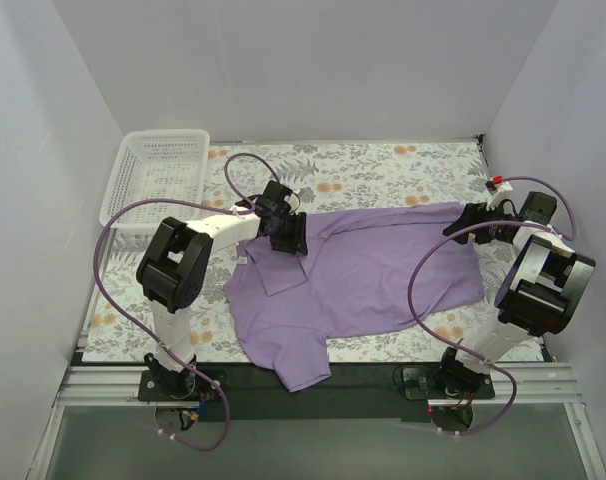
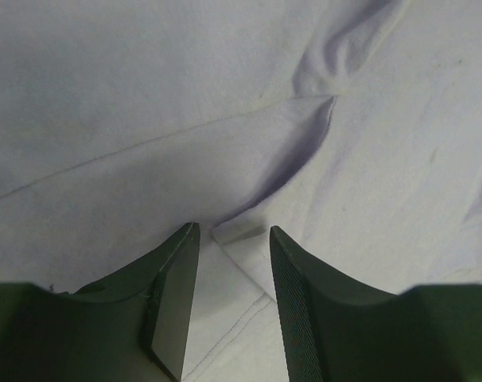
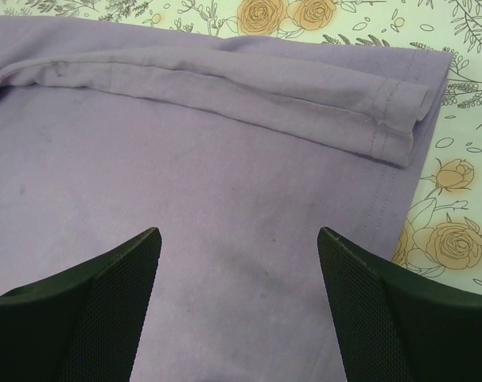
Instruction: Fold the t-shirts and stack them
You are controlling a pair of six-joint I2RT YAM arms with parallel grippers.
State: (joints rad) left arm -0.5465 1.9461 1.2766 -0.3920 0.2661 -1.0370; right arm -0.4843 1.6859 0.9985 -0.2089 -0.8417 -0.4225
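Half-parted at the left gripper (image 2: 233, 230), straddling a raised fold near the collar, pinching nothing visible. Spread wide and empty at the right gripper (image 3: 239, 235), over the hem corner of the plain lavender-purple cotton t-shirt (image 1: 383, 275), laid rumpled across the floral-patterned table cover (image 1: 363, 165). Probably starting the first fold; next, needs both edges pinched and lifted together. White plastic basket (image 1: 133, 185) well apart, far left; nothing blocking, though one sleeve lies past the cover's near edge.

Top external: high at near edge, looks down on whole table (image 1: 363, 165). Wrist views: close, downward; all share t-shirt (image 1: 383, 270).
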